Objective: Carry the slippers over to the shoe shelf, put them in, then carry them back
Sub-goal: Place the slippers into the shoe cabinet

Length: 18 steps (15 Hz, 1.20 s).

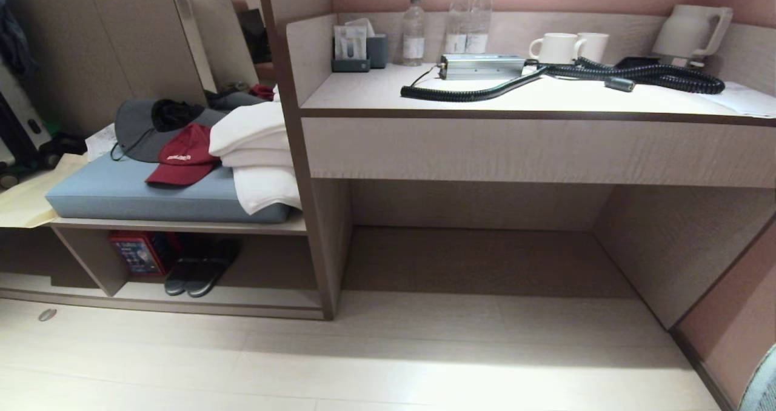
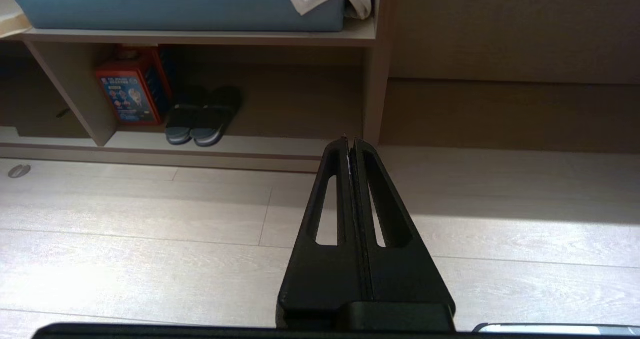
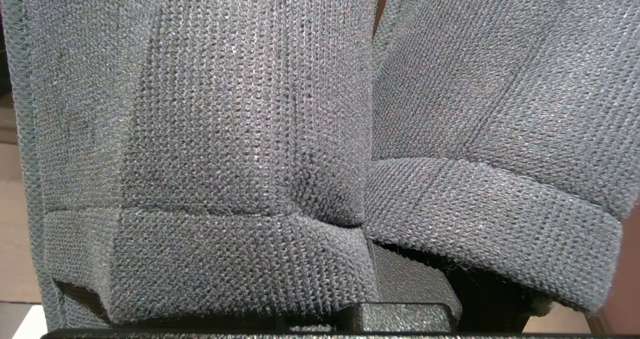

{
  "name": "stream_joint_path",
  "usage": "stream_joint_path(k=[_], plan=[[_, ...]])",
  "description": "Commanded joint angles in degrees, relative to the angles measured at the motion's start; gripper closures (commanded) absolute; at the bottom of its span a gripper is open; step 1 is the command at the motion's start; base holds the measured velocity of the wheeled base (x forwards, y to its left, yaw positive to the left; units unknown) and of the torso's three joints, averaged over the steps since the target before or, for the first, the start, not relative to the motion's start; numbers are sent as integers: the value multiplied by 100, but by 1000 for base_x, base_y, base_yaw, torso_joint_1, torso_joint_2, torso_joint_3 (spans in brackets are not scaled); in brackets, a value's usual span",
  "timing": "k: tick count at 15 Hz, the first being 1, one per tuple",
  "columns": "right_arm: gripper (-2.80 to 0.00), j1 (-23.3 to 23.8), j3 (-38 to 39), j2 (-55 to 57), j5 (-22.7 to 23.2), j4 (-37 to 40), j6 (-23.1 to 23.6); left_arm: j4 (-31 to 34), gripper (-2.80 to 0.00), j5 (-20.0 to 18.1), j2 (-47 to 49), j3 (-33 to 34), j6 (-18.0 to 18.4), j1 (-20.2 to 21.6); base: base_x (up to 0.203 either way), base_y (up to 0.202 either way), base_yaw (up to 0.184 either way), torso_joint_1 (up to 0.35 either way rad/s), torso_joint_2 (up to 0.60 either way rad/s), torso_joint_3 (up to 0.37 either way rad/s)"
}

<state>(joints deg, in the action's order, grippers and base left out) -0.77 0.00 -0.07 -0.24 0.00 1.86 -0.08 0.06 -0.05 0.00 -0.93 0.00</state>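
Note:
The slippers (image 3: pixel 215 129), a pair in grey-blue knitted fabric with wide bands, fill the right wrist view. My right gripper (image 3: pixel 367 144) is shut on them, and only part of one finger (image 3: pixel 415 286) shows beneath the fabric. An edge of the slippers (image 1: pixel 762 379) peeks into the head view's bottom right corner. The shoe shelf (image 1: pixel 260 297), a low taupe cubby with a lighter base plank, stands at the left under a blue cushion. My left gripper (image 2: pixel 350 141) is shut and empty, hanging over the pale floor in front of the shoe shelf (image 2: pixel 280 146).
Black slides (image 1: pixel 200 268) and a red box (image 1: pixel 142 252) sit inside the cubby. Caps (image 1: pixel 182 153) and white towels (image 1: pixel 257 150) lie on the cushion. A desk counter (image 1: pixel 533 150) carries bottles, mugs, a kettle and a coiled hose (image 1: pixel 636 74). Below it is an open recess.

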Motion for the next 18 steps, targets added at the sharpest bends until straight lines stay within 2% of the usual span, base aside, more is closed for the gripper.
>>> stream_joint_path(k=[1, 11, 18], plan=[[0, -2, 0, 7, 7, 0, -2, -1, 0, 3, -4, 9, -3, 9, 0, 0, 0, 2, -2, 181], [0, -2, 0, 5, -2, 0, -2, -1, 0, 3, -2, 3, 6, 6, 0, 0, 0, 1, 1, 19], [0, -2, 0, 7, -2, 0, -2, -1, 0, 3, 3, 9, 3, 9, 0, 174, -5, 2, 4, 5]])
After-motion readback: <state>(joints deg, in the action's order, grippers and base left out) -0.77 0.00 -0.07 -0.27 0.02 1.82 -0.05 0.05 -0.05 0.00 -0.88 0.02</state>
